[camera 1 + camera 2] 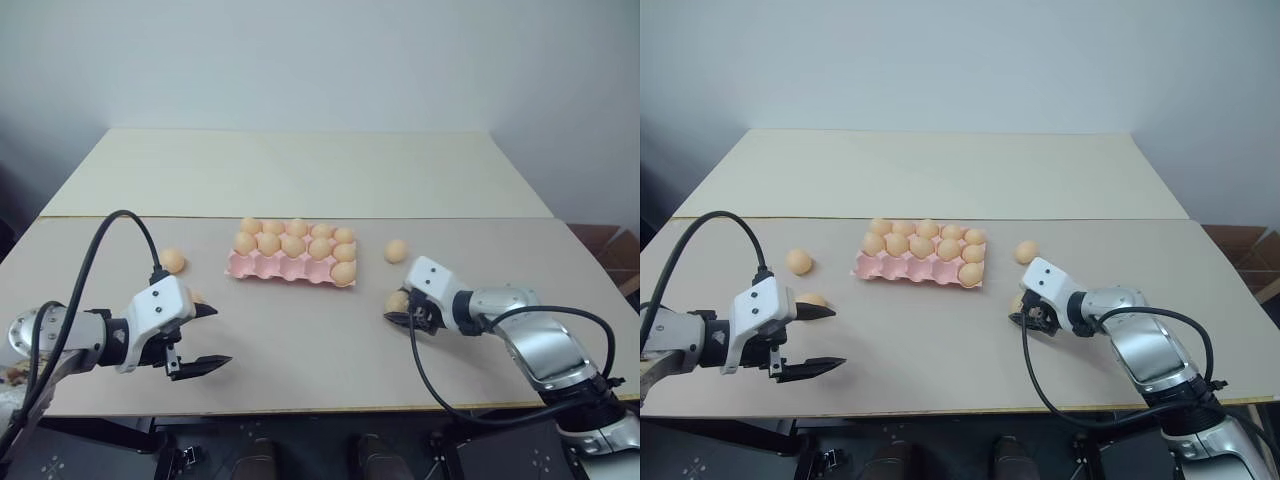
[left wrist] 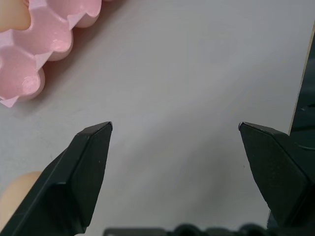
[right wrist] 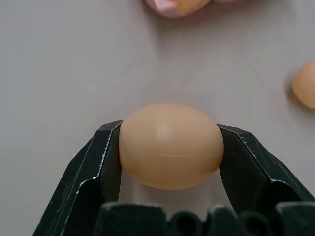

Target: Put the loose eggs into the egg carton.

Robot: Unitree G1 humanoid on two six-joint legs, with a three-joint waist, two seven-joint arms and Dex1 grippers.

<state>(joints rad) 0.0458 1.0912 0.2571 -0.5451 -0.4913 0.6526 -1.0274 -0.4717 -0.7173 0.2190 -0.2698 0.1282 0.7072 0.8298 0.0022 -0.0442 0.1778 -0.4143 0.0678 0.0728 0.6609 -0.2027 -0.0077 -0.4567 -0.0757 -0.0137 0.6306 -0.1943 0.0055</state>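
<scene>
Pink egg carton (image 1: 290,262) holds eleven eggs; four cups await. Your right claw (image 3: 170,147) is clamped on one egg (image 3: 171,145), your left claw (image 1: 205,335) gapes empty, and three loose eggs (image 1: 396,250) lie on the tabletop (image 1: 300,340).

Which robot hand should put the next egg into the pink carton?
The right hand. Its fingers are already shut on an egg, so it only has to carry it to the egg carton. The left hand is open and holds nothing.
</scene>
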